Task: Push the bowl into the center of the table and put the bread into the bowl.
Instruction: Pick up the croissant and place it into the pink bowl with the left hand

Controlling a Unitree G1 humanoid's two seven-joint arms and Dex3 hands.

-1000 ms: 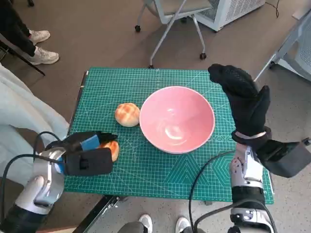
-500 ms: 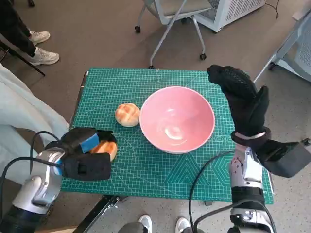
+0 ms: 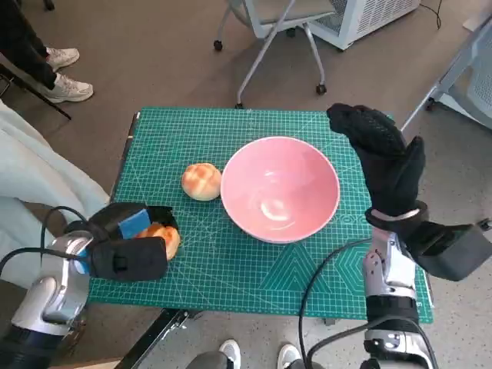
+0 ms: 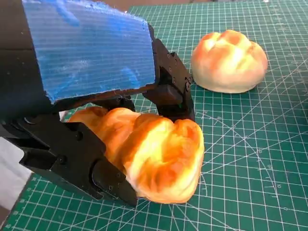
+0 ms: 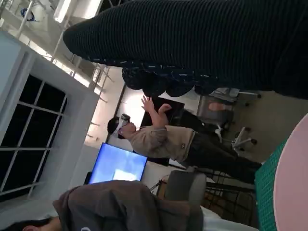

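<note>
Head view: pink bowl (image 3: pixel 280 188) upright near the middle of the green cutting mat (image 3: pixel 254 277) covering the tabletop, hollow side up, nothing inside. Round bread roll (image 3: pixel 201 181) just beside the bowl's rim, on the side toward the left arm, sitting on the mat, whether touching the rim cannot be told. Second piece of bread (image 3: pixel 163 237) near the mat's front left corner, clasped by the left hand (image 3: pixel 127 241), blue tape over its back. Left wrist view: same bread (image 4: pixel 156 156), golden and glossy, pinched between the black fingers (image 4: pixel 169 91) above and the lower part of the hand beneath, its underside close to the mat (image 4: pixel 250 163); lifted or resting cannot be told. Loose roll (image 4: pixel 229 60) farther along the mat, apart from the held piece. Right hand (image 3: pixel 383 157) in its knitted glove raised upright off the bowl's far right edge, fingers extended and holding nothing, not touching the bowl. Right wrist view: glove (image 5: pixel 202 43) as a dark band, a sliver of pink bowl rim (image 5: pixel 292 187) at one edge, a person (image 5: pixel 173 142) in the room beyond with a hand raised beside a lit screen (image 5: pixel 118 166). Wheeled chair base (image 3: pixel 269 34) on the floor beyond the tabletop, sneakers (image 3: pixel 68 73) of a person at the upper left.
</note>
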